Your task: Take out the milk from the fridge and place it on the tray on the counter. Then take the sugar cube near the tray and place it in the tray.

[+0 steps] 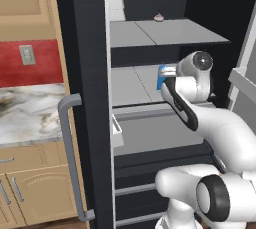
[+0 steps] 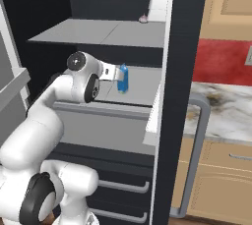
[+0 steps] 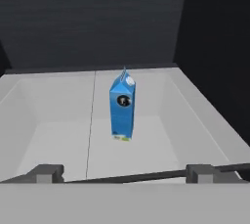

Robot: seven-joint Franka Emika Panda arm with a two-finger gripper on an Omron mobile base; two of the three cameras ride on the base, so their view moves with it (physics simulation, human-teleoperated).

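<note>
— Milk, the small bright-blue gable-top carton [image 3: 122,113]: where does it stand?
— Upright on a grey shelf [image 3: 63,140] inside the tall black fridge [image 1: 90,73], dead ahead at the centre of the hand view.
— And the fingers [image 3: 124,173]?
— Spread wide, one dark tip at seven o'clock and one at five, grasping nothing; the carton is apart from them, further in.
— Anything else?
— The marbled white-grey stone worktop [image 1: 25,113] lies at nine o'clock in the left base view.
</note>
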